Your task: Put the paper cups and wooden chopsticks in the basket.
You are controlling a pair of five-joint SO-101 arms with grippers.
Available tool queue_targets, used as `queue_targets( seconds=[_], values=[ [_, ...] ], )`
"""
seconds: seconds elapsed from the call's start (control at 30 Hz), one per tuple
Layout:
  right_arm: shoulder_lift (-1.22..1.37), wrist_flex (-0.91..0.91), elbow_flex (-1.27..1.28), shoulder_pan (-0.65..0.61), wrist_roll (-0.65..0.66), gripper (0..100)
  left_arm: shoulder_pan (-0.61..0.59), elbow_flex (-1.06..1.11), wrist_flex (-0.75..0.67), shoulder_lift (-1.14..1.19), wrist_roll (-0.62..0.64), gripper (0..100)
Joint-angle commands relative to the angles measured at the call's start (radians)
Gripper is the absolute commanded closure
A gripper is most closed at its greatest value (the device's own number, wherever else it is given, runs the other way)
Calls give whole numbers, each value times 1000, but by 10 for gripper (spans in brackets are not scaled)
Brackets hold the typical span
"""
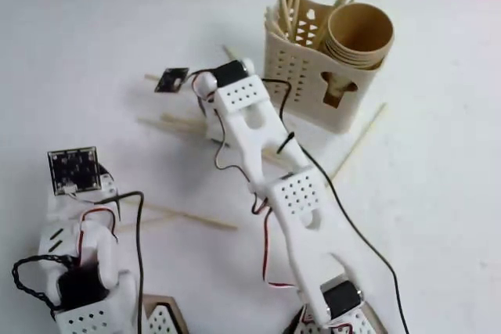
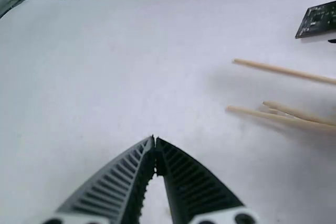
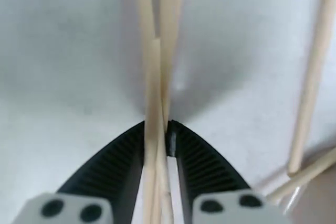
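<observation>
- The basket [image 1: 299,95], at 1 o'clock on the table [image 1: 94,44], already held the stacked paper cups [image 1: 360,33] and several upright chopsticks [image 1: 288,1].
- The right gripper [image 3: 156,125] was clamped on a few thin, pale sticks [image 3: 153,87] lying on the table.
- The left gripper [image 2: 155,141], at 8 o'clock, was closed and empty.
- Loose chopsticks [image 1: 196,219] remained at 7 o'clock, with one more [image 1: 358,141] at the basket's 5 o'clock.

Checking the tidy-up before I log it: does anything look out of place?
Wooden chopsticks lie scattered on the table instead of in the basket, one chopstick slanting beside it; the right gripper pinches a few.
</observation>
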Motion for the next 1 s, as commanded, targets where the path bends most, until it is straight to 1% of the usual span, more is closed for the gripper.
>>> queue_targets(
  seconds=[0.0, 0.1, 0.2, 0.3, 0.5, 0.63, 0.77, 0.97],
  values=[
    [-174, 10, 66, -13, -23, 980, -5, -8, -5, -12, 3, 973],
    [-260, 10, 172, -19, -51, 980, -5, -8, -5, -12, 3, 973],
    [-312, 7, 284, -39, -49, 980, -5, -8, -5, -12, 3, 973],
    [-321, -4, 361, -56, -48, 980, -5, -8, -5, -12, 3, 973],
    [-320, -99, 474, -68, -44, 980, -5, -8, -5, -12, 3, 973],
    [-320, -107, 509, -76, -43, 971, -5, -8, -5, -12, 3, 973],
    [-320, -93, 512, -79, -43, 902, -5, -8, -5, -12, 3, 973],
    [-320, -94, 512, -79, -41, 908, -5, -8, -5, -12, 2, 973]
  ],
)
